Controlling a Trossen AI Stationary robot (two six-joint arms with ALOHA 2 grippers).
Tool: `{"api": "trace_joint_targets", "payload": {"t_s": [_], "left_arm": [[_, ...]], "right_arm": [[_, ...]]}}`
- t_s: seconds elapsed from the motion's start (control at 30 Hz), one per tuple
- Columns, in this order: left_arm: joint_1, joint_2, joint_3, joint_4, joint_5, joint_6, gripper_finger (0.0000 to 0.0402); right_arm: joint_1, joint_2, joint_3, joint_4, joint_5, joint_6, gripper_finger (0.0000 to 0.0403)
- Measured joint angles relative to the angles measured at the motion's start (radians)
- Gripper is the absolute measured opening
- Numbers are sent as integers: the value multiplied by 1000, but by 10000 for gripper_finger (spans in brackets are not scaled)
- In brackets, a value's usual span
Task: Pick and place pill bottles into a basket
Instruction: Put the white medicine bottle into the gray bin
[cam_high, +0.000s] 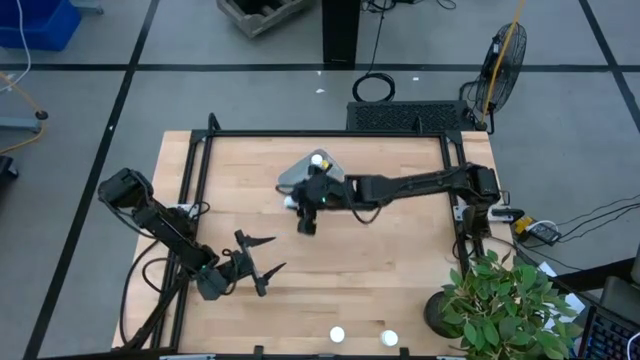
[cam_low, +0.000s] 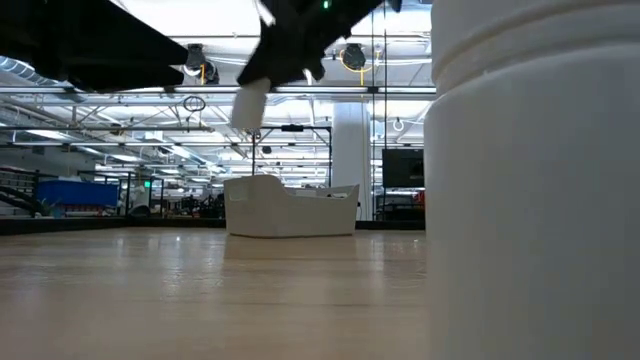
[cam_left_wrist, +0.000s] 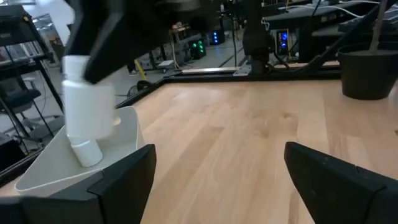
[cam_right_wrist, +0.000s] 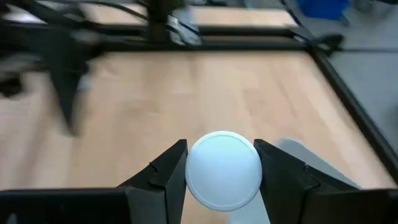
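My right gripper (cam_high: 308, 212) hangs above the middle of the table, just on the near side of the basket (cam_high: 300, 175), and is shut on a white pill bottle (cam_left_wrist: 87, 106). The basket is a pale shallow tray (cam_low: 290, 207). One bottle (cam_high: 318, 158) stands in its far corner. Two more bottles (cam_high: 337, 336) (cam_high: 388, 338) stand by the table's near edge. One of them fills the right of the low view (cam_low: 530, 180). My left gripper (cam_high: 262, 262) waits near the table's near left, open with nothing between its fingers (cam_left_wrist: 217, 168). My right gripper pinches the bottle between its two fingers at the upper end, on opposite sides of the round white top (cam_right_wrist: 224, 167). The fingers slant down from the table's right side. The bottle hangs below them, slightly tilted (cam_low: 250, 102), lifted clear of table and basket.
A potted plant (cam_high: 500, 300) stands at the table's near right corner. A black frame rail (cam_high: 320, 134) runs along the far edge and down both sides. Bare wood (cam_high: 380, 270) lies between the two grippers and the near bottles.
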Motion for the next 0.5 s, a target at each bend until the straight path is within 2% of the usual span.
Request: {"api": "trace_joint_targets", "payload": {"t_s": [0.27,0.5], "left_arm": [[0,0,0,-6,15,-3,363],[0,0,0,-6,48,-10,363]], "right_arm": [[-179,-2,0,-94,5,25,149],[-291,10,-32,-155,-84,99,149]]}}
